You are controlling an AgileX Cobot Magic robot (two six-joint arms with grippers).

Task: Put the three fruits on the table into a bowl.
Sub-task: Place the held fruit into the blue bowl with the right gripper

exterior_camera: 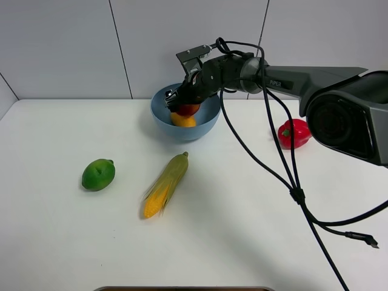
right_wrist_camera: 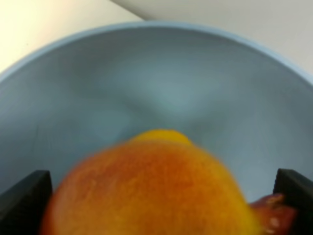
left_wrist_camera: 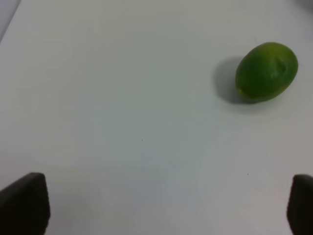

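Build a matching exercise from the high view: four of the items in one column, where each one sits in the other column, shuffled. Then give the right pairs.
Column one
1. lime
2. mango
3. corn cob
4. bell pepper

Column two
A. inside the light-blue bowl
B. on the table, to the right of the bowl in the high view
C. on the table, farthest to the left in the high view
D. on the table, just in front of the bowl, lying at a slant

Pairs: 1-C, 2-A, 3-D, 4-B
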